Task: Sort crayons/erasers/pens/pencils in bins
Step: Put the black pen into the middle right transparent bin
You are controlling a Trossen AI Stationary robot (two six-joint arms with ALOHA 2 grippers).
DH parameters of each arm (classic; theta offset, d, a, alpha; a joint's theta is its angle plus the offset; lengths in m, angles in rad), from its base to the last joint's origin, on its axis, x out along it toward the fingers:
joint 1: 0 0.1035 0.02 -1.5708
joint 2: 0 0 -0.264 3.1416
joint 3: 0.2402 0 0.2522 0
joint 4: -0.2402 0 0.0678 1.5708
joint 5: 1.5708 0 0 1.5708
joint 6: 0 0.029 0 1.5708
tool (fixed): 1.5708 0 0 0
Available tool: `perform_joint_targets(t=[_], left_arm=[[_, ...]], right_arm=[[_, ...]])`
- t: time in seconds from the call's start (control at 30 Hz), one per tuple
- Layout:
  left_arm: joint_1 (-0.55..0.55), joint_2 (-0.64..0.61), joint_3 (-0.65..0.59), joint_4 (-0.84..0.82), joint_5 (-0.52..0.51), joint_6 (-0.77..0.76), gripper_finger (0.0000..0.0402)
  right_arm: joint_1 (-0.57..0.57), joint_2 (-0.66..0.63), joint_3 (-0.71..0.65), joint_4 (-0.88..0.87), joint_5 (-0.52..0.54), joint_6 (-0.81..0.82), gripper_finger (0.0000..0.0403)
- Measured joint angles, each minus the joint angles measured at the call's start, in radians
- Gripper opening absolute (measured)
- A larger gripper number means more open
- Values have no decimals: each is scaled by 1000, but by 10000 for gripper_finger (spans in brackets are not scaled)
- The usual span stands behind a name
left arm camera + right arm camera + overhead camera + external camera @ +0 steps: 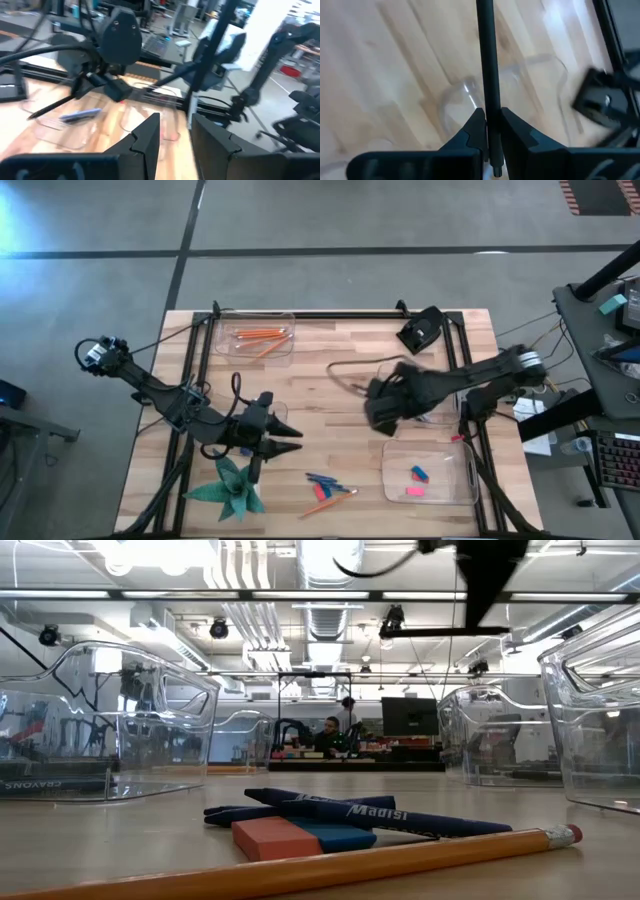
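My right gripper (385,408) hovers over the right middle of the table, shut on a dark pen (487,75) above a clear bin (470,95). My left gripper (292,437) is open and empty, left of centre, high above the table. That pile (327,485) lies flat on the table near the near edge: dark blue sticks (330,808), a pink-and-blue eraser block (300,836) and an orange pencil (330,868). A far-left bin (262,335) holds orange pencils. A near-right bin (470,475) holds a blue eraser (419,473) and a pink one (413,491). My right gripper pinches the dark pen between its two fingers (475,125), close to one end (490,112). A short stub of the pen shows behind the fingers, and the long part runs on past the fingertips, roughly along them. The pen is lifted clear above the bin.
A green spiky plant lies at the near-left, beside my left gripper. A clear bin holding a dark crayon stands at the left in the low view. A black mount (421,330) sits at the far right. Dark rails border the table.
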Motion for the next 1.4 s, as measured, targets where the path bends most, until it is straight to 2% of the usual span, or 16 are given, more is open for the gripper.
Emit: perform_joint_targets(t=[0.17, 0.27, 0.4, 0.57, 1.0, 1.4], left_arm=[[21, 0, 0, 1, -38, 0, 99], [38, 0, 0, 4, -41, 0, 99], [65, 0, 0, 7, -43, 0, 99], [93, 0, 0, 20, -54, -1, 99], [154, 0, -1, 26, -59, -1, 99], [170, 0, -1, 26, -58, -1, 99]], right_arm=[[-32, -194, -243, 6, -13, 125, 29], [-36, -288, -398, 63, -61, 184, 29], [-35, -363, -569, 175, -93, 224, 29], [-36, -410, -713, 276, -128, 221, 31], [-35, -419, -878, 452, -143, 201, 44], [-35, -416, -923, 520, -168, 236, 53]])
